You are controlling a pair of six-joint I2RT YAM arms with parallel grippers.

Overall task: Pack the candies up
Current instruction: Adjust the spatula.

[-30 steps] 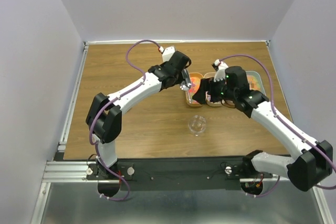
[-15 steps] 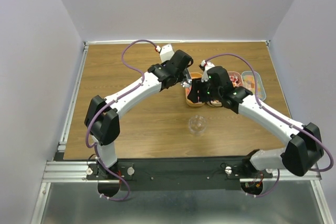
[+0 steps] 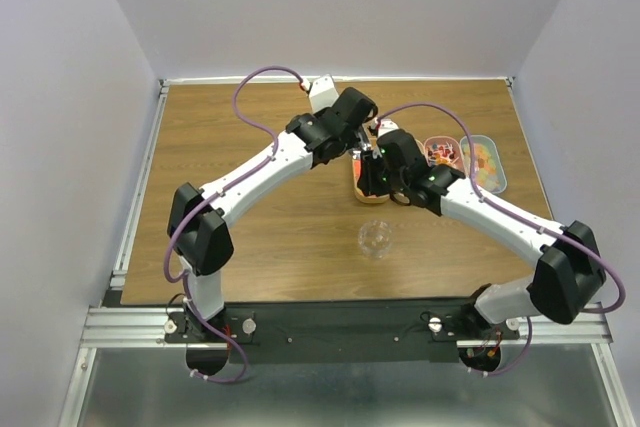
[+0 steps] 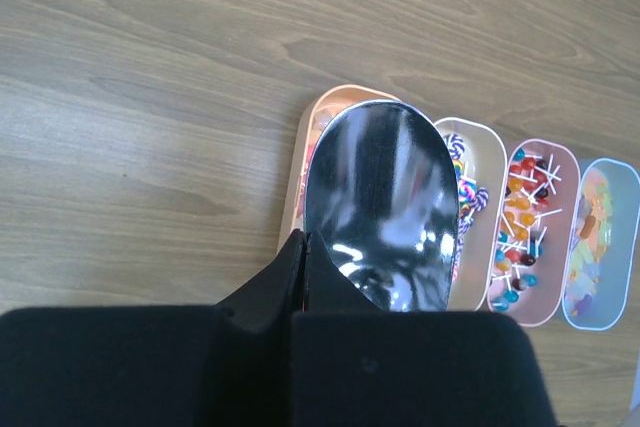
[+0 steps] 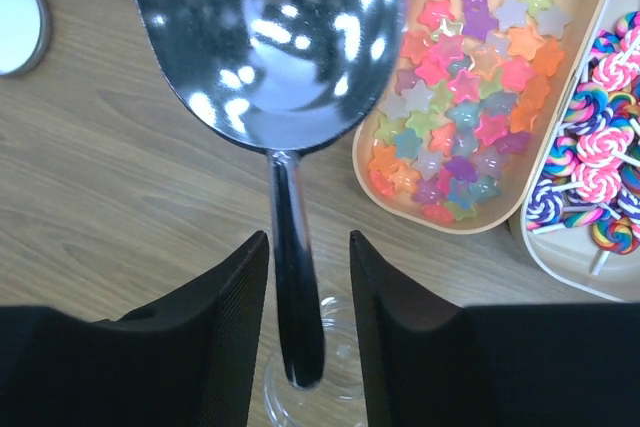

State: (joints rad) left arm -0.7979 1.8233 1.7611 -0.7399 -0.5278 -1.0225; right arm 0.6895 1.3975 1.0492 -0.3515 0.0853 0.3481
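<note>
A shiny metal scoop (image 4: pixel 380 207) hangs in the air, its bowl (image 5: pixel 270 37) empty. My left gripper (image 4: pixel 304 239) is shut on the edge of the bowl. The scoop's handle (image 5: pixel 295 287) runs down between the fingers of my right gripper (image 5: pixel 307 242). Those jaws are apart: the left finger is close to the handle and a gap shows on the right. The candies (image 5: pixel 470 97), small star-shaped sweets in many colours, fill a beige oblong tray (image 5: pixel 590 7) beside the scoop. In the top view both grippers meet over that tray (image 3: pixel 372 192).
A clear plastic cup (image 3: pixel 375 238) stands on the wood table below the handle's tip (image 5: pixel 330 387). To the right lie trays of swirl lollipops (image 4: pixel 470 197), ball lollipops (image 4: pixel 525 232) and pale gummies (image 4: pixel 600 242). A pale round disc (image 5: pixel 20 22) is part of my left arm.
My right arm has swung left from over the trays to the scoop, and its jaws have narrowed round the handle. The left arm has shifted slightly back, still shut.
</note>
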